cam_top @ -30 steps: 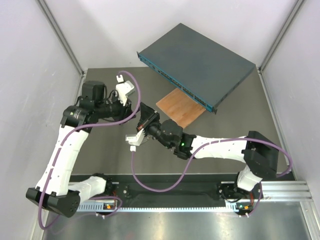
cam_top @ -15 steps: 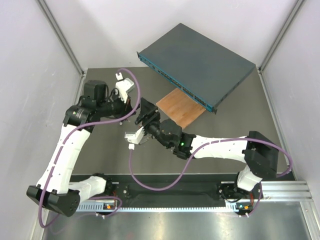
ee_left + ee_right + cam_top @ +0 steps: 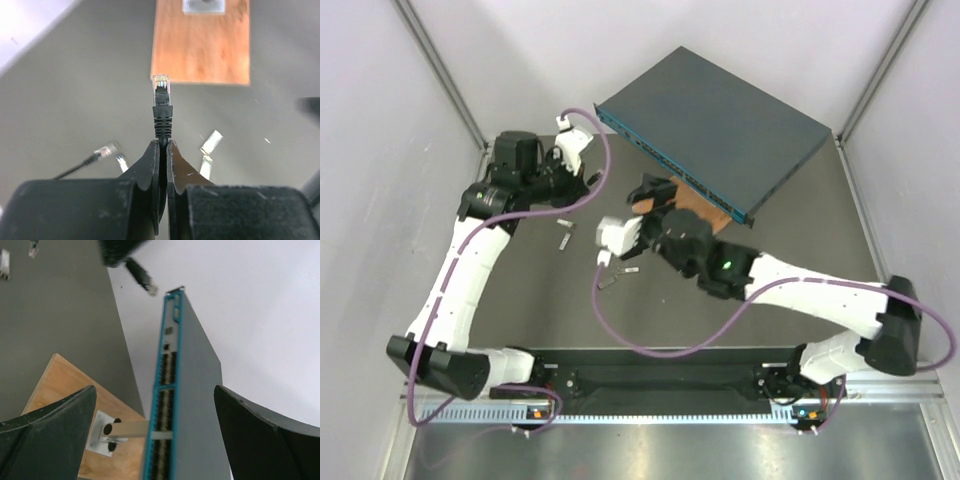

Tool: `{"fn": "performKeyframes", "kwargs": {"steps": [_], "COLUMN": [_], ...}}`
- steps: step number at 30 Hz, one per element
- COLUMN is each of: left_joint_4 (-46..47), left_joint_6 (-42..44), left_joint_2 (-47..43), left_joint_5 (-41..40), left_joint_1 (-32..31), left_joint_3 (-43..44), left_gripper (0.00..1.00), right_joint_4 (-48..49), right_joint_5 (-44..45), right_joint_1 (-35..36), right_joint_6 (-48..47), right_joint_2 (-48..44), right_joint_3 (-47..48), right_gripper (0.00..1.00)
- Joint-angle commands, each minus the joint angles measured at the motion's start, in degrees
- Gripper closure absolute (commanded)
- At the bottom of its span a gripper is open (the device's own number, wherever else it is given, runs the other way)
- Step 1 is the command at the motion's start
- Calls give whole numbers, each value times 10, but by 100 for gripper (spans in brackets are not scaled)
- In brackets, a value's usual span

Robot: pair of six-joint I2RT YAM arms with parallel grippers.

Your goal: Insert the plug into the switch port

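Note:
The plug is a pale clear connector on a black boot and thin black cable. My left gripper is shut on that cable just behind the boot, so the plug sticks straight out ahead of the fingers. In the right wrist view the plug hangs in the air just off the end of the switch. Switch ports line its teal face. My right gripper is open wide with nothing in it, facing that teal face. From above, the left gripper is left of the switch, and the right gripper is near its front.
A brown wooden board with a small metal bracket lies in front of the switch. A second cable end and loose pale pieces lie on the grey table. White walls enclose the table.
The left gripper closed on the plug's cable and carried it back toward the switch. The right gripper opened wide and swung up to the right, toward the switch front.

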Motion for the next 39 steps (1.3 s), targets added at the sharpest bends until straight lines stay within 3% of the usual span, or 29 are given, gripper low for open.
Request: {"fn": "performKeyframes", "kwargs": {"steps": [1,5,10,14,19,25,28,31,34,39], "left_joint_4": [26,4,31,39,90,94,105,120,125,119], "left_joint_6": [59,104,103,97,73,70,60,50,46,43], "left_joint_2": [52,114,167,191,203,221,223,223,226,223], "left_joint_5": [12,78,99,115,130,147,150,155,159,158], "left_joint_1": [11,22,20,19,17,9,3,1,1,1], "left_joint_3": [74,138,156,161,154,156,151,144,140,130], "left_gripper": [100,100,100,100,100,100,100,100,100,100], "right_joint_4": [-191,-341,-386,-409,-439,-457,-438,-324,-144,-13], "right_joint_5": [-51,-198,-311,-417,-523,-720,-773,-808,-836,-840], "right_joint_1": [-39,-138,-263,-429,-613,-839,-884,-888,-889,-881], "right_joint_6": [212,410,555,705,824,939,980,1059,1155,1221], "right_joint_2": [-66,-91,-134,-170,-190,-156,-133,-140,-141,-115], "right_joint_3": [122,219,260,241,209,147,105,32,-39,-78], "right_gripper": [0,0,0,0,0,0,0,0,0,0]}}
